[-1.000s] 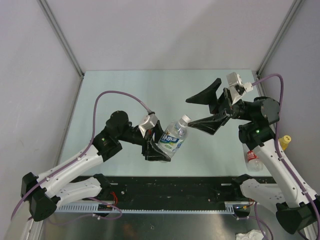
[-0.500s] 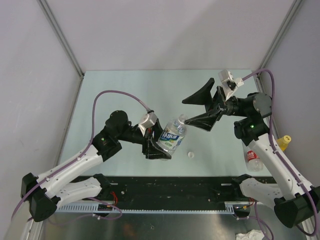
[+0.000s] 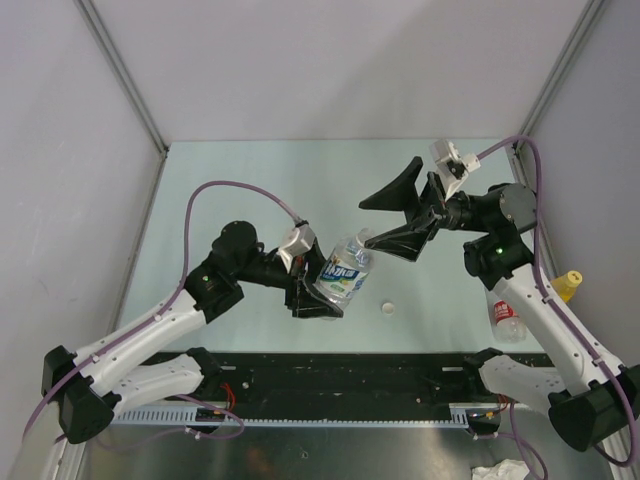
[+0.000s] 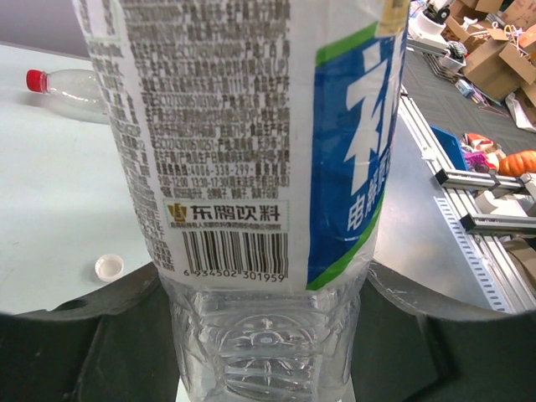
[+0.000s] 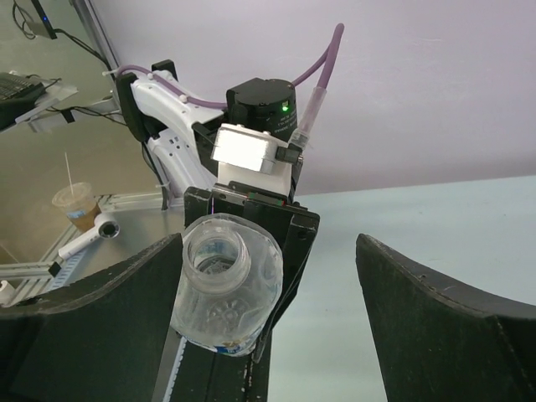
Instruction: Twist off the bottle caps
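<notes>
The left gripper (image 3: 325, 292) is clamping the blue-green labelled bottle (image 3: 345, 270) round its body, holding it tilted above the middle of the table's near edge. The neck is showing bare, and the white cap (image 3: 386, 309) is lying on the table (image 3: 250, 180) just beside it. The right gripper (image 3: 367, 225) is hovering at the open neck, fingers spread wide and holding nothing. This bottle looks done, I'd say. The clean play is drawing the right arm clear without clipping the neck, then reaching for the red-capped bottle (image 3: 507, 315) lying at the near right corner.
</notes>
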